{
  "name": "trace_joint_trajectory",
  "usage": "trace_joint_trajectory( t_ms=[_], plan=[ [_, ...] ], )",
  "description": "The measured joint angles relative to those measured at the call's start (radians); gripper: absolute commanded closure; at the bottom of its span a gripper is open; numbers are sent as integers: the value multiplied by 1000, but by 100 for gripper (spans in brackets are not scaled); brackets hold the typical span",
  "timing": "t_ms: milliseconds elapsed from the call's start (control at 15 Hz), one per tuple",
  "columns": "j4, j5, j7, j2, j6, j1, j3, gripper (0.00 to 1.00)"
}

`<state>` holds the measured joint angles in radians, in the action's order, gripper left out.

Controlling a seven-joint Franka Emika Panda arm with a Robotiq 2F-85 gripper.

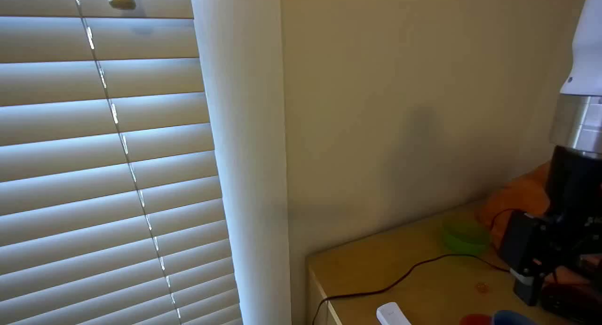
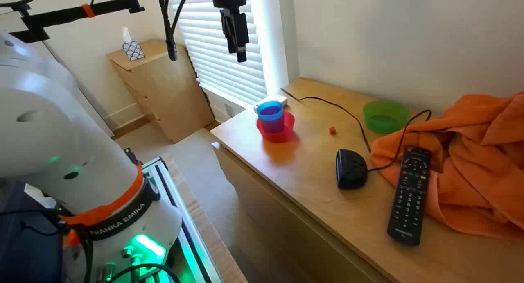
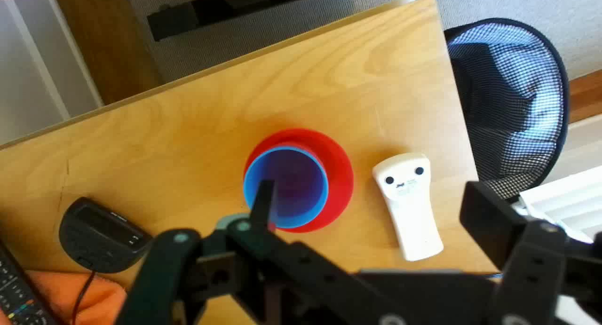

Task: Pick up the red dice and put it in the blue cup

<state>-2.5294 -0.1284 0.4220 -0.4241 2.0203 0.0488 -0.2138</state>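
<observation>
1. The wall [image 2: 389, 41] is my bearing, with the wooden dresser [image 2: 303, 168] running along it; I read travel as toward the window blind [image 1: 103, 165] or away from it.
2. My claw [image 3: 369, 205] hangs over the blind end of the dresser, well above its top, jaws spread wide and nothing between them.
3. The green bowl [image 2: 370, 119] stands farther from the blind, the red bowl [image 2: 276, 138] nearer, so those two bracket my target.
4. The black clock [image 2: 351, 169] sits toward the dresser's front edge, where a low approach could knock it.
5. The blue cup [image 2: 271, 117], my drop point, stands in the red bowl with its mouth up.
6. The red die [image 2: 332, 131] lies on the dresser top between the two bowls, touching neither, as an exterior view shows. From my claw it is below and away from the blind, so I judge the next move is a slide along the dresser, then a drop straight down. Whether I must also shift toward the wall I can't tell: the wrist view doesn't show the die, probably because the claw's own body covers it. It looks close to a cube, so no long axis dictates a wrist turn; how its faces are turned is too small to read.
</observation>
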Motion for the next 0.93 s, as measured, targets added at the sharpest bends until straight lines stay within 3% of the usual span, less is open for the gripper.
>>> trace_joint_trajectory(
  t_ms=[400,667,933],
  plan=[
    [-2,13,0,4,27,-10,11,0],
    [-52,118,10,77,245,-104,65,0],
    [-76,242,80,269,465,-193,104,0]
  ],
)
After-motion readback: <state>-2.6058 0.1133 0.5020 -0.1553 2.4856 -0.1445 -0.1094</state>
